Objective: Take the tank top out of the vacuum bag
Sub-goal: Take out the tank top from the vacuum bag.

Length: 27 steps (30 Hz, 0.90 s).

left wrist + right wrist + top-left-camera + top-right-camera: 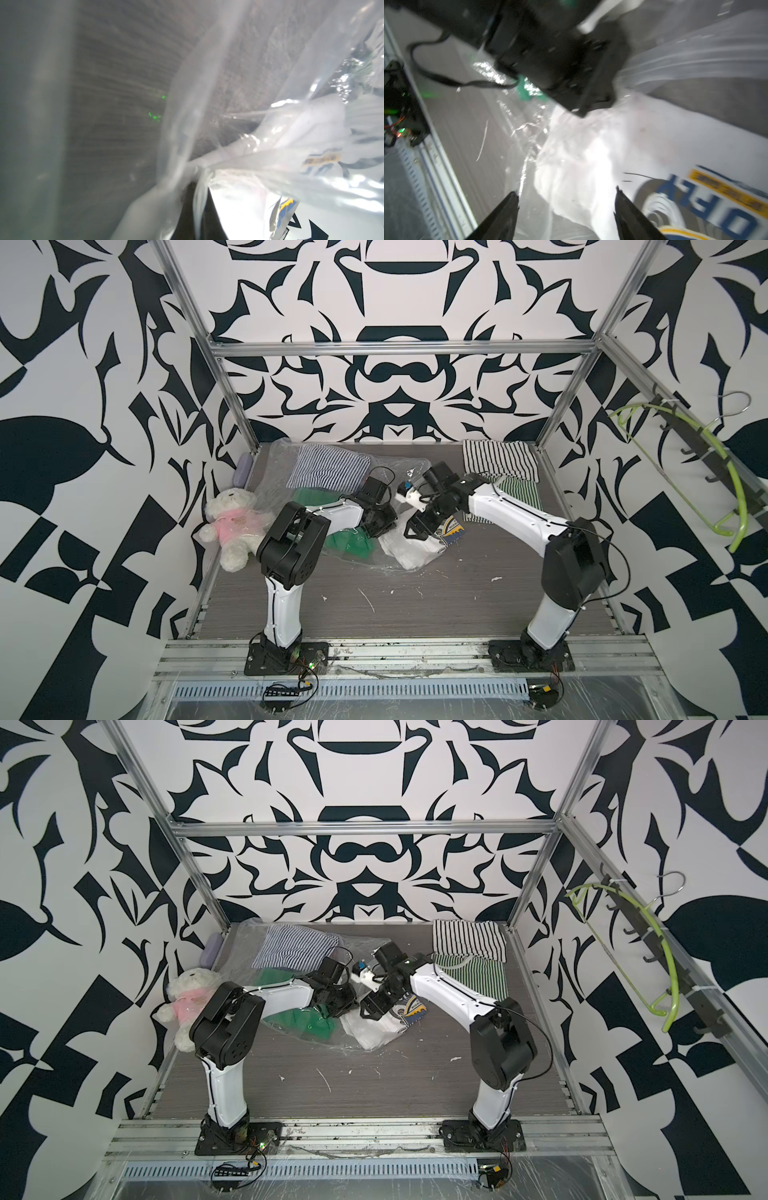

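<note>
Left gripper (383, 530): fingertips hidden under its own wrist in both top views. Left wrist view: vacuum bag (207, 87) film against the lens, blurred. Right wrist view smeared. White printed garment (664, 141) lettering cut off at the edge. Green garment (348, 545) half under the left arm.

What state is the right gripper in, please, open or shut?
Open: the right gripper shows fingers wide apart, clamping nothing.

- The left arm (332, 512) leans in over the vacuum bag (270, 485), forearm sloping down.
- The left gripper (379, 526) is closed, pinching the bag's bunched film.
- The right arm (511, 506) slopes down toward the bag from the opposite side.
- The right gripper (566, 192) points down, jaws spread wide, just beside the left gripper.
</note>
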### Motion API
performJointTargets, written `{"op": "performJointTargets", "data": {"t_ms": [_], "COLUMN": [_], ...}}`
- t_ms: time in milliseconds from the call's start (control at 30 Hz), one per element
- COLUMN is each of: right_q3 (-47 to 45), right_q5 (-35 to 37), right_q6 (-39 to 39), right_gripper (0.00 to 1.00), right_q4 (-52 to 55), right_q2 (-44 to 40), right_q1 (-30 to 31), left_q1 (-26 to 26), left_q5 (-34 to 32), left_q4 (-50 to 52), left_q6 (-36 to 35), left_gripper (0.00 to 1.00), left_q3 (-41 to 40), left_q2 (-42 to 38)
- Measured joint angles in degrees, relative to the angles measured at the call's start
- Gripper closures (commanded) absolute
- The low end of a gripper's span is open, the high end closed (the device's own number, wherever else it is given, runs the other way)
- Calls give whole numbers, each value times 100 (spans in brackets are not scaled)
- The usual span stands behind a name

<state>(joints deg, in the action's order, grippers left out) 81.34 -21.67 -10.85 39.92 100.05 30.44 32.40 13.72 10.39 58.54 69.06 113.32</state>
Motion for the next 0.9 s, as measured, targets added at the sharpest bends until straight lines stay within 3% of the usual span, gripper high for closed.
{"op": "performJointTargets", "data": {"t_ms": [167,300,533,700,767,833,900], "right_q3": [20,332,413,363,315,236,144], "right_q5": [293,514,452,-59,-258,-396,-457], "right_q6": [448,629,660,619,577,487,511], "right_gripper": [27,31,37,38,48,76,91], "right_q4": [-472,-286,166,282,308,313,313], "right_q2": [339,1095,1744,1749,1731,1681,1591], "right_q1": [-984,-1464,-1432,-1405,-1419,-1412,-1381], "left_q1": [-15,-24,-42,-42,-44,-48,-48], "left_q5": [24,31,31,35,37,42,44], "left_q4": [-11,-13,-15,-13,-13,-13,-13], "left_q6": [-2,0,0,-2,-2,-2,-2], "left_gripper": [100,100,100,100,100,100,100], "left_q3": [-7,-7,-7,-7,-7,-4,-4], "left_q2": [0,0,0,0,0,0,0]}}
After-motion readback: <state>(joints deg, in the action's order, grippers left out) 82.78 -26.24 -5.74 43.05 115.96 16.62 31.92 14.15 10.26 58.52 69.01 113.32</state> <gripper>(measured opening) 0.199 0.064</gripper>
